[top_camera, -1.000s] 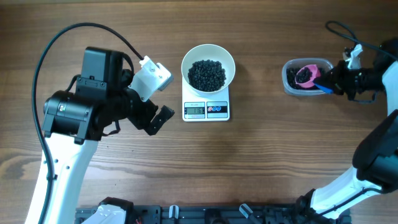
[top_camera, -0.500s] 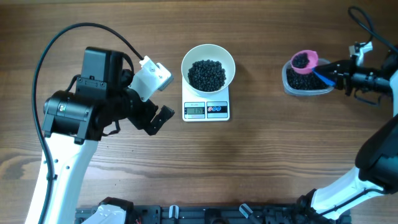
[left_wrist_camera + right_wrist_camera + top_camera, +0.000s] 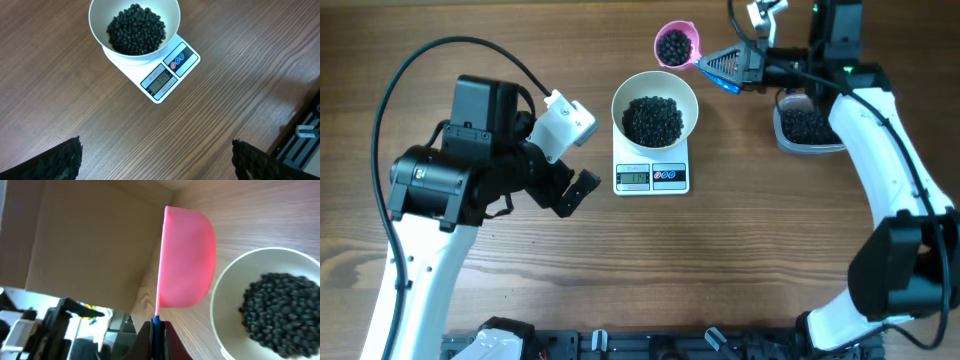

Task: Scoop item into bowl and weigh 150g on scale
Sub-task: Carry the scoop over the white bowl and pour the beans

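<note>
Right gripper [image 3: 725, 68] pinches pink scoop [image 3: 676, 45] loaded with black beads [image 3: 653, 118] at 1 o'clock of bead-filled white bowl [image 3: 622, 93] on scale [image 3: 652, 178]; left gripper [image 3: 575, 160] spread at 9 o'clock.

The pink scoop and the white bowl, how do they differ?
The pink scoop is much smaller than the white bowl. The scoop carries a scoopful of black beans; the bowl holds a heap. The bowl rests on the scale, while the scoop is held by the right gripper just beyond the bowl's rim. Both are round and contain the same beans.
</note>
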`<action>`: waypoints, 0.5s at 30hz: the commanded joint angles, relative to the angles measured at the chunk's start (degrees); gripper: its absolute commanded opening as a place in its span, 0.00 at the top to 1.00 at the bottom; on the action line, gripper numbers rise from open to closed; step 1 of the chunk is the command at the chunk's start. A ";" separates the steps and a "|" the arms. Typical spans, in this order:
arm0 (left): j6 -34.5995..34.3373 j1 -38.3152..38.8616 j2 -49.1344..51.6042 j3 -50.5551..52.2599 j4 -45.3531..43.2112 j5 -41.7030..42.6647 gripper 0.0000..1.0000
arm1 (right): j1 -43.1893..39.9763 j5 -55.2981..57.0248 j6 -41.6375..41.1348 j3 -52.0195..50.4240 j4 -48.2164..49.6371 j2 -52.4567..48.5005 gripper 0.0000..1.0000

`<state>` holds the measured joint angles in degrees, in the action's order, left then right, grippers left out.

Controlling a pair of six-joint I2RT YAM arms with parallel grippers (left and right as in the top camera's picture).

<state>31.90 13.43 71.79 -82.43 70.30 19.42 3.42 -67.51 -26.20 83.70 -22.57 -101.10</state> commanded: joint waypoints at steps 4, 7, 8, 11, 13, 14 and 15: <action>0.90 -0.33 0.17 -0.83 -0.04 0.04 0.00 | 2.95 5.09 7.30 0.59 -1.68 1.90 0.96; 0.90 -0.33 0.17 -0.83 -0.04 0.04 0.00 | 6.21 20.02 20.28 0.59 -4.92 1.90 0.95; 0.90 -0.33 0.17 -0.83 -0.04 0.07 0.00 | 7.19 23.61 22.36 0.59 -4.90 1.90 0.96; 0.90 -0.33 0.17 -0.83 -0.04 0.04 0.00 | 8.26 24.83 23.65 0.59 -5.18 2.03 0.96; 0.90 -0.33 0.17 -0.83 -0.04 0.07 0.00 | 8.37 29.42 23.71 0.59 -6.88 2.75 0.96; 0.87 -0.33 0.17 -0.83 -0.04 0.07 0.00 | 8.52 31.71 24.87 0.59 -7.63 3.10 0.95; 0.87 -0.33 0.17 -0.83 -0.04 0.07 0.00 | 8.74 34.73 24.96 0.61 -8.24 3.43 0.96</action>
<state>31.90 13.43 71.79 -82.43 70.30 19.40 11.64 -40.16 -3.79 83.70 -30.11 -100.44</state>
